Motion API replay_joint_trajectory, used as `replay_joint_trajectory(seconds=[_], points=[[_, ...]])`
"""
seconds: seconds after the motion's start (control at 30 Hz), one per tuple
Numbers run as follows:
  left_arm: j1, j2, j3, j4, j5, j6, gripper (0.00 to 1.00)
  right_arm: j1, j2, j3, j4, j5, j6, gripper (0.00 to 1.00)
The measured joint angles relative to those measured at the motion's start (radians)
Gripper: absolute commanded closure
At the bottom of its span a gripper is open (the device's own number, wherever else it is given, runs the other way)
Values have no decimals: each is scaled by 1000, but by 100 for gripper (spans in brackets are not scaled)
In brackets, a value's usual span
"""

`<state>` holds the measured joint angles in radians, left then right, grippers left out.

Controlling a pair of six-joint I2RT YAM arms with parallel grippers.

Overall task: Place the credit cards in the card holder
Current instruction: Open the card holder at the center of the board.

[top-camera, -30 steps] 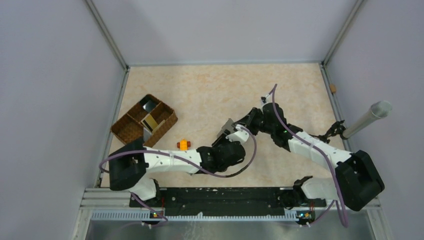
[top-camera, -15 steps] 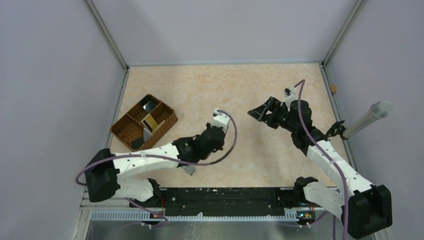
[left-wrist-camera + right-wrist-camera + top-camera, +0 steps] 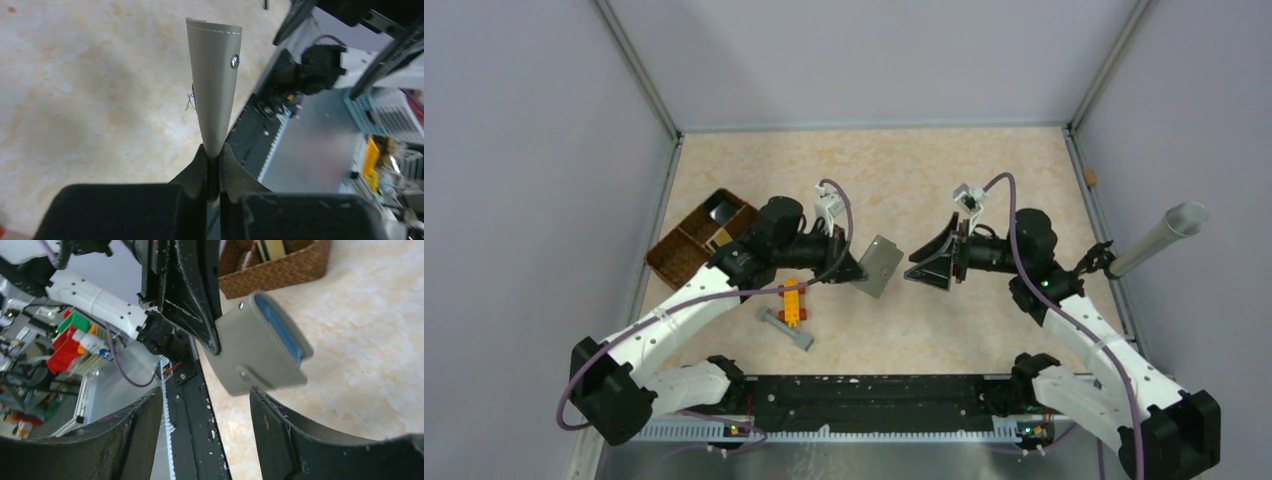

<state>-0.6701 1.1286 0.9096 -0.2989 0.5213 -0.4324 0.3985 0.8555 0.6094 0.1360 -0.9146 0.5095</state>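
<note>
The grey card holder (image 3: 880, 265) hangs above the table's middle, pinched at one edge by my shut left gripper (image 3: 852, 268). In the left wrist view the card holder (image 3: 214, 85) sticks straight out from the closed left gripper (image 3: 214, 151). My right gripper (image 3: 921, 270) faces it from the right, open and empty, a small gap away. The right wrist view shows the card holder (image 3: 260, 347) with its blue inner pocket, just beyond the open right gripper (image 3: 205, 392). Credit cards (image 3: 724, 240) stand in the woven tray (image 3: 682, 262). A small grey bar with wider ends lies on the table.
An orange toy brick (image 3: 792, 300) lies beside the grey piece, under the left forearm. The woven tray (image 3: 280, 272) stands at the back left. A metal tube (image 3: 1159, 238) leans at the right wall. A black rail (image 3: 874, 390) runs along the near edge.
The right gripper opened, let go of the card holder and drew back right. The left gripper closed on the holder and carried it up and back; its arm swung left, uncovering the orange brick.
</note>
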Motion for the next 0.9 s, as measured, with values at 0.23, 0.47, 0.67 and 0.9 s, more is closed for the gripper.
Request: replay_joint_trajectory(seconds=[0.23,0.47,0.67,0.9], points=[[56,0,13,-29,342,-1,100,41,109,96,-35,-103,-90,43],[77,0,13,-62,497,-16,100,73,170,100,-40,-184,-117,54],[92,0,13,-68,530,-45,100,97,170,100,-86,-139,-158,46],[121,0,16,-105,511,-10,100,104,69,166,-202,41,-205,27]])
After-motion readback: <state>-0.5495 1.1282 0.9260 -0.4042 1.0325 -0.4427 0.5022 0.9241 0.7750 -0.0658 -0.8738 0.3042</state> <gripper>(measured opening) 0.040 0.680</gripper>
